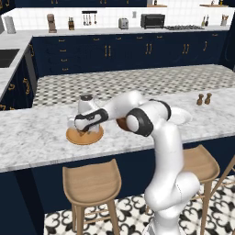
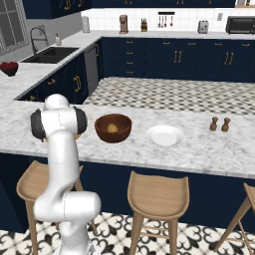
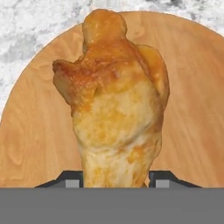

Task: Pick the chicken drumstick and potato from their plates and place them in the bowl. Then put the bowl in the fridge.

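Status: potato (image 2: pixel 113 128) is already in the bowl (image 2: pixel 113 135), seen mid-frame in the right base view as a yellowish lump at the bottom of the dark wooden bowl. White plate (image 2: pixel 165 136) just right of the bowl is bare, so I'd judge the potato leg done.

Drumstick leg is in progress. Chicken drumstick (image 3: pixel 116 100) lies on the tan wooden plate (image 3: pixel 30 144); in the hand view it takes up the centre of the frame, with the plate's rim arcing across the top against the marble desk (image 3: pixel 26 30). Gripper (image 3: pixel 116 183) is down on it: the two dark fingertips (image 3: pixel 70 181) sit at the bottom edge, one either side of the drumstick's thick end, right against it. Jaws look partway in around the meat; I can't tell whether they have actually clamped yet. No lift visible, drumstick looks seated on the plate.

In the left base view the hand (image 1: pixel 87 121) is low over the wooden plate (image 1: pixel 85 137), left of centre on the desk (image 1: pixel 36 137), arm folded over from the lower right.

Left to do, by my read: firm up the grip, carry the drumstick to the bowl, drop it, then take the bowl to the fridge.

Brands/writing: nothing readable on the appliances along the back wall, the two shakers (image 2: pixel 219 124), or the robot.
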